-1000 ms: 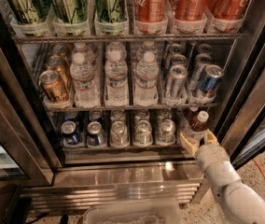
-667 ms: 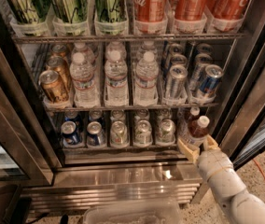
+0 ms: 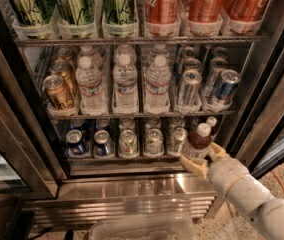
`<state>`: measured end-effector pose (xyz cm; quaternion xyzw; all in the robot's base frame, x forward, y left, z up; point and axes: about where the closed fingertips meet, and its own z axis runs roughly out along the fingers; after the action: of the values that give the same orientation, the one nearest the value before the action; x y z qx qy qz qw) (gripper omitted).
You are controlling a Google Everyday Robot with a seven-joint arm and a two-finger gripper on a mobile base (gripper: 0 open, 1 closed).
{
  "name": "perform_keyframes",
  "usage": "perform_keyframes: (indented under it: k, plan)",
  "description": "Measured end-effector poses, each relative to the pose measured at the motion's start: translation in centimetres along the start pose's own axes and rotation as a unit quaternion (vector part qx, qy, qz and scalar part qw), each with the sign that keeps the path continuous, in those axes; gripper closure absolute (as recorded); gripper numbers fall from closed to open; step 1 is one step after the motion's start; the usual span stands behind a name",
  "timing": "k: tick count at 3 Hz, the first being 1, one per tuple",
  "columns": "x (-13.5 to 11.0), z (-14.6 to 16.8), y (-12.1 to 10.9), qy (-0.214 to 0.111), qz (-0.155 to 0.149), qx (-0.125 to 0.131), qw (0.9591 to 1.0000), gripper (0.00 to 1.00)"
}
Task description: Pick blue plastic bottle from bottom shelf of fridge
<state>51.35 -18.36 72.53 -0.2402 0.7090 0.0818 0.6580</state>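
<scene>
My arm (image 3: 252, 199) reaches in from the lower right, and my gripper (image 3: 201, 156) sits at the front right end of the bottom shelf (image 3: 107, 158). My fingers (image 3: 193, 166) clasp the lower body of the blue plastic bottle (image 3: 200, 140). It is tilted a little at the shelf's front edge, just right of the cans (image 3: 127, 143). Farther up in the fridge (image 3: 262, 99) stand water bottles (image 3: 125, 81).

A white, segmented arm (image 3: 252, 194) reaches up and leftward from the lower right corner, ending in a cream-coloured gripper (image 3: 203, 158) — its two fingers (image 3: 193, 165) closed around the base of the blue plastic bottle (image 3: 199, 140).
</scene>
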Motion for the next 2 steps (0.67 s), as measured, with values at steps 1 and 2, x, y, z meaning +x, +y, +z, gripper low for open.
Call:
perform_keyframes:
  k: [1, 2]
  plan:
    - [-0.3, 1.8, 3.1, 0.024, -0.057, -0.085, 0.9945, 1.0]
    - [-0.2, 3.1, 6.2, 0.049, -0.096, -0.164, 0.9806, 1.0]
